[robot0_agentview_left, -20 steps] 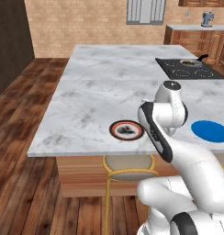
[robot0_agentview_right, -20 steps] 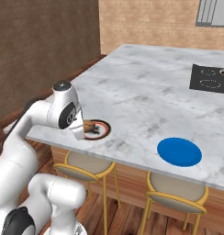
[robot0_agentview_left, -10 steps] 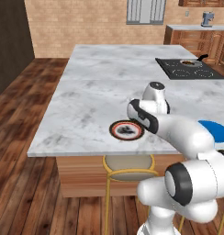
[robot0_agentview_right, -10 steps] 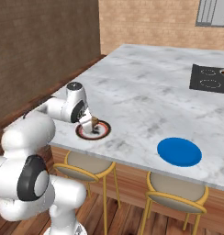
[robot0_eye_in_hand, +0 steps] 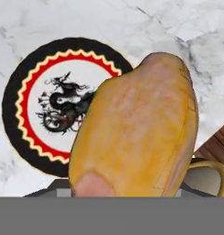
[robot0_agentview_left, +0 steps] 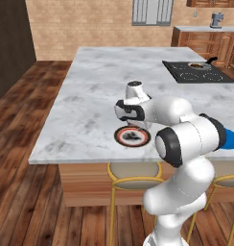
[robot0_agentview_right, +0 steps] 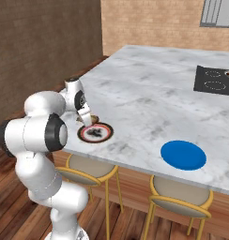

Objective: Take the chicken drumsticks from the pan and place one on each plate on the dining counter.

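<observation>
My gripper (robot0_agentview_left: pixel 132 126) is shut on the golden tan chicken drumstick (robot0_eye_in_hand: pixel 137 133), which hangs close in front of the hand camera. Just under it lies the white-centred plate (robot0_eye_in_hand: pixel 13 114) with a dark rim, red ring and dragon drawing, near the front edge of the marble dining counter (robot0_agentview_left: pixel 90 105). In the right base view the gripper (robot0_agentview_right: pixel 86 123) hovers at the back rim of this plate (robot0_agentview_right: pixel 95 132). The blue plate (robot0_agentview_right: pixel 183 154) lies bare further right. The pan (robot0_agentview_left: pixel 198 66) sits far back on the black stovetop (robot0_agentview_left: pixel 195 74). The fingertips are hidden behind the drumstick.
Gold-legged stools (robot0_agentview_left: pixel 133 175) (robot0_agentview_right: pixel 179 201) stand under the counter's front edge, and one seat (robot0_eye_in_hand: pixel 210 176) shows below the hand. A wood floor lies to the left. My own elbow (robot0_agentview_left: pixel 186 139) bulks between the two plates.
The arm has folded round, its elbow swinging forward and up. The hand has drifted slightly left over the dark-rimmed plate, still holding the drumstick.
</observation>
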